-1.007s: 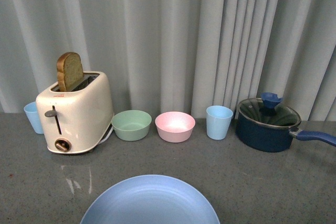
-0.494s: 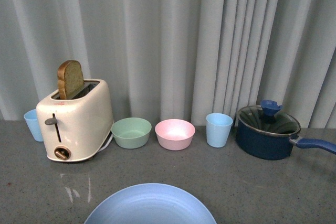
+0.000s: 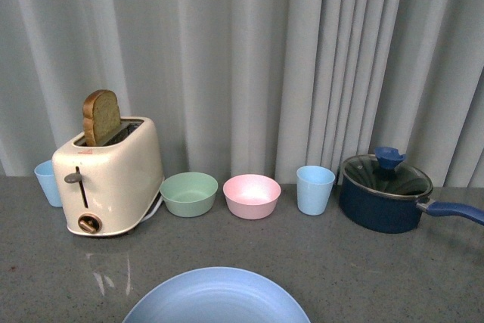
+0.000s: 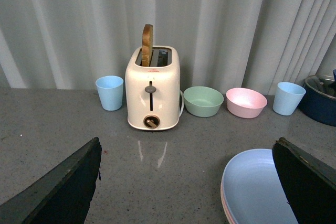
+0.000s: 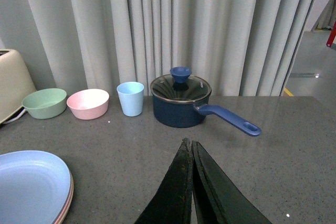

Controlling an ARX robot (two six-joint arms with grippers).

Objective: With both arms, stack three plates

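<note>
the round matte light blue plate (image 4: pixel 260 184) tops the stack, probably finished; wide-spread left gripper (image 4: pixel 189 182) fingers flank it, right gripper (image 5: pixel 192 182) fingers pressed together, empty.

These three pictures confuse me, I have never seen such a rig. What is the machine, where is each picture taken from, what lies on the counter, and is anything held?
The machine is a robot with two arms, each ending in a pincer. One picture looks forward from its body; the other two come from cameras on its wrists.

On the grey counter stand a cream toaster with a slice of bread, two light blue cups, a green bowl, a pink bowl and a dark blue lidded pot. Nearest the robot lies a light blue plate; the wrist views show a pink rim under it, so it tops a stack.

The left pincer is wide open, the right pincer is closed. Neither holds anything.
</note>
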